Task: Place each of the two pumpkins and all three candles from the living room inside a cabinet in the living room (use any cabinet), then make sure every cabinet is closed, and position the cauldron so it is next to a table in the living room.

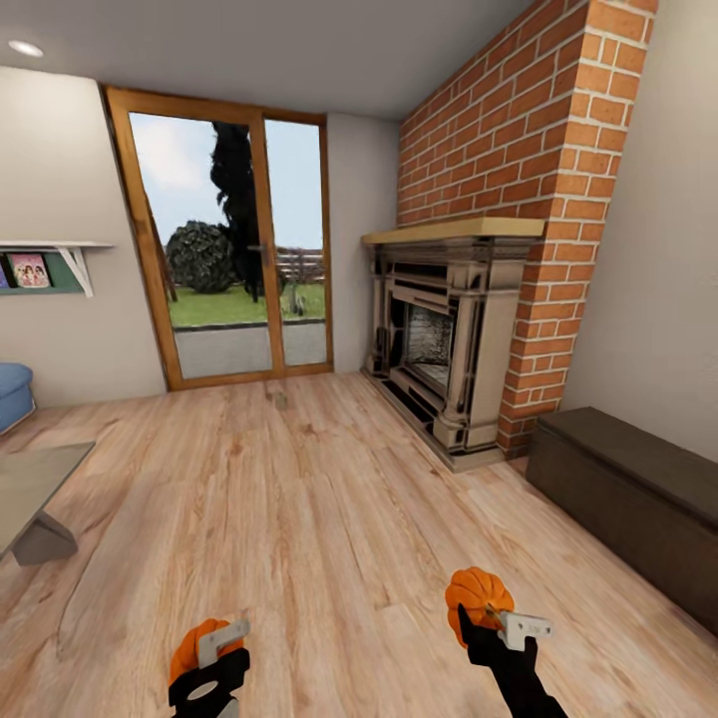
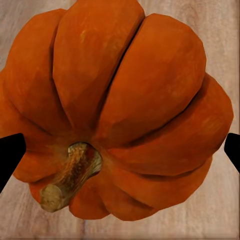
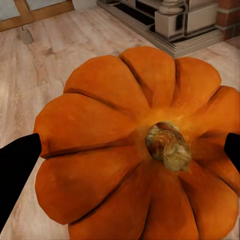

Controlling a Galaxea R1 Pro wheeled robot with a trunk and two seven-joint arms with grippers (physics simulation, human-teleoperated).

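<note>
Each gripper pinches a pumpkin: left gripper (image 1: 206, 666) on one pumpkin (image 1: 191, 646), right gripper (image 1: 491, 626) on the other pumpkin (image 1: 478, 592); the closed cabinet (image 1: 628, 499) lies ahead to the right, nearer the right arm

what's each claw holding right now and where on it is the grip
Each holds a pumpkin by its ribbed sides: the left claw grips the left pumpkin, the right claw the right pumpkin, stems left free.

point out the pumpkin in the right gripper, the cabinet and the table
pumpkin in the right gripper (image 1: 477, 594): head view, orange ribbed side.
cabinet (image 1: 638, 469): head view, dark top.
table (image 1: 30, 489): head view, grey top.
</note>
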